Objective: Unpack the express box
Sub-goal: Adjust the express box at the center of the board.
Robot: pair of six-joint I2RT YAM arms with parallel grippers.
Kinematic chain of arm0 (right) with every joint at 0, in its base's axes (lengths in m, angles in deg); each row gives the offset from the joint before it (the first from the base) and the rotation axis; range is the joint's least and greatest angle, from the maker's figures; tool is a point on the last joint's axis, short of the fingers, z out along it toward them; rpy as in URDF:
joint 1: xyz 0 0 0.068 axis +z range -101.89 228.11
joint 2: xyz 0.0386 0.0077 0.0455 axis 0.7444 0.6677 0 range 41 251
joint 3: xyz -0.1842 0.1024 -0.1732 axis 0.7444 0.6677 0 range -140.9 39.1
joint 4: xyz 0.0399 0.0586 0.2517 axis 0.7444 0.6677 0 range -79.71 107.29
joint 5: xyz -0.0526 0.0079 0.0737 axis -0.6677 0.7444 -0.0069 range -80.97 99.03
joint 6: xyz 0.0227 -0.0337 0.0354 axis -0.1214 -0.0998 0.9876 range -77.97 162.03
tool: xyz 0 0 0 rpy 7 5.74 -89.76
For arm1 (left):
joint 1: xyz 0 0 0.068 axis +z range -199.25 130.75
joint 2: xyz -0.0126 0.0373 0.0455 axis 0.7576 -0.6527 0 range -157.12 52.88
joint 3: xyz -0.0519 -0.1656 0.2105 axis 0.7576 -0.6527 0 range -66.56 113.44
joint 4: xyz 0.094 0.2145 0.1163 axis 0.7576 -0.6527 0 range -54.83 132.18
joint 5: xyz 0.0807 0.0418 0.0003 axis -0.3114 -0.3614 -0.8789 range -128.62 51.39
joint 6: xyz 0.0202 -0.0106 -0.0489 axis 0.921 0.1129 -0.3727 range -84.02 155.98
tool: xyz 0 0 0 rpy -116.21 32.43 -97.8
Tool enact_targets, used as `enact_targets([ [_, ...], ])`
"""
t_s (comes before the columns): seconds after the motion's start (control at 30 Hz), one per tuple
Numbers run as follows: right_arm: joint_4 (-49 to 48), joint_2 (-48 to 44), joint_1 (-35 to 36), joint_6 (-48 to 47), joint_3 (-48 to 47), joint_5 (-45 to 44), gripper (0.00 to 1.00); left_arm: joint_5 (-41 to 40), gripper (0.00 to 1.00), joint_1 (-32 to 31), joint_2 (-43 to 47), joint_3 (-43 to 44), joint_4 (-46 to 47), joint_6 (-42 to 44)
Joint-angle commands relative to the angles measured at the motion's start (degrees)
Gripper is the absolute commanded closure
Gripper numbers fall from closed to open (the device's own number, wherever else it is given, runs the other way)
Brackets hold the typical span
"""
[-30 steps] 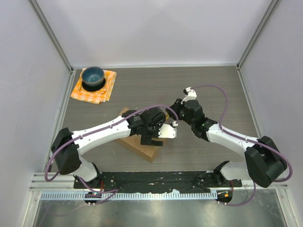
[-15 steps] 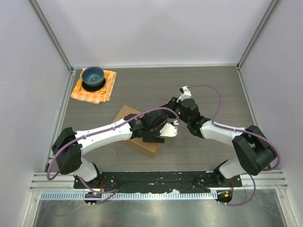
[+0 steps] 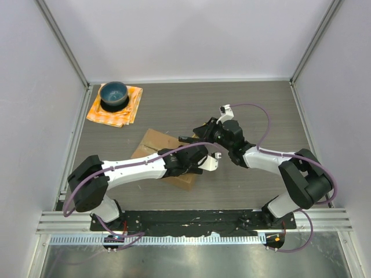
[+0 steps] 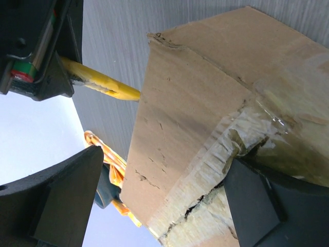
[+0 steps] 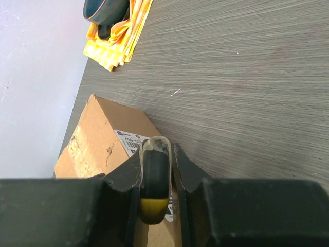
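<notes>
The express box is a brown cardboard carton lying at an angle near the table's middle. In the left wrist view its taped, cracked seam edge crosses the lower middle and right. My left gripper is open and straddles the box's near-right end. One finger rests against the taped edge and the other stands apart. My right gripper is shut on a black and yellow tool, just above the box's labelled face. The tool's yellow end points at the box's far corner.
An orange cloth with a blue bowl lies at the back left, also in the right wrist view. Grey walls close in the table on three sides. A black rail runs along the near edge.
My right gripper has moved left with the tool, up to the box. My left arm has dropped lower over the box's right end, and the box has turned and shifted a little left.
</notes>
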Motion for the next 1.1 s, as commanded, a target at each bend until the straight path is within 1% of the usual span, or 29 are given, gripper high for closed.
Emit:
enact_targets([
  [0.0, -0.5, 0.9, 1.1, 1.6, -0.1, 4.3, 0.99, -6.3, 0.00, 0.3, -1.5, -1.2, 8.0, 2.4],
  [0.1, 0.6, 0.6, 1.1, 0.7, -0.5, 4.0, 0.99, -7.7, 0.00, 0.3, -1.0, 0.6, 7.2, 2.2],
  [0.23, 1.0, 0.6, 1.1, 0.1, -0.7, 3.8, 0.99, -8.8, 0.06, 0.3, -0.3, 3.8, 4.8, 0.6],
  [0.27, 1.1, 0.6, 1.1, 0.1, -0.7, 3.8, 0.99, -9.0, 0.12, 0.3, -0.3, 5.0, 3.8, 0.3],
  [0.33, 1.3, 0.6, 1.1, -0.2, -0.8, 3.7, 0.99, -9.1, 0.19, 0.3, -0.2, 6.1, 2.5, -0.6],
  [0.37, 1.4, 0.4, 1.1, -0.2, -0.8, 3.6, 0.99, -9.0, 0.24, 0.3, -0.2, 7.0, 1.2, -1.4],
  [0.4, 1.5, 0.3, 1.1, -0.5, -1.0, 3.4, 0.99, -9.0, 0.24, 0.3, -0.2, 7.1, 0.9, -1.7],
  [0.5, 3.0, -0.7, 1.0, -1.6, -1.7, 2.5, 0.99, -9.7, 0.31, 0.3, -0.1, 6.2, 0.8, -1.8],
  [0.53, 3.5, -1.1, 0.9, -2.0, -1.9, 2.2, 0.99, -10.1, 0.37, 0.3, -0.1, 5.4, 1.1, -1.8],
  [0.63, 5.9, -3.9, 0.0, -3.3, -2.3, 0.4, 0.99, -10.9, 0.47, 0.3, -0.1, 3.6, 2.0, -2.5],
  [0.7, 7.5, -6.8, -1.7, -3.9, -2.2, -0.8, 0.99, -11.1, 0.48, 0.3, -0.1, 3.0, 2.3, -3.2],
  [0.77, 9.4, -9.0, -3.0, -4.1, -2.1, -1.7, 0.99, -11.2, 0.54, 0.4, -0.1, 1.8, 2.6, -3.6],
  [0.8, 10.0, -11.2, -4.2, -4.1, -1.5, -2.5, 0.99, -11.3, 0.57, 0.5, -0.1, 1.6, 2.7, -4.0],
  [0.83, 11.2, -12.5, -4.6, -4.3, -1.4, -2.9, 0.99, -11.3, 0.67, 0.6, 0.0, 1.0, 2.8, -4.4],
  [0.9, 12.4, -14.7, -5.8, -4.6, 0.0, -4.0, 0.99, -11.2, 0.76, 0.7, 0.2, 0.4, 2.7, -5.1],
  [0.93, 13.2, -16.9, -6.0, -4.7, 0.6, -4.2, 0.99, -11.0, 0.83, 0.8, 0.3, 0.1, 2.6, -5.9],
  [1.07, 14.9, -21.5, -6.5, -5.0, 3.6, -4.5, 0.99, -10.8, 0.91, 1.4, 0.5, -0.8, 2.5, -8.1],
])
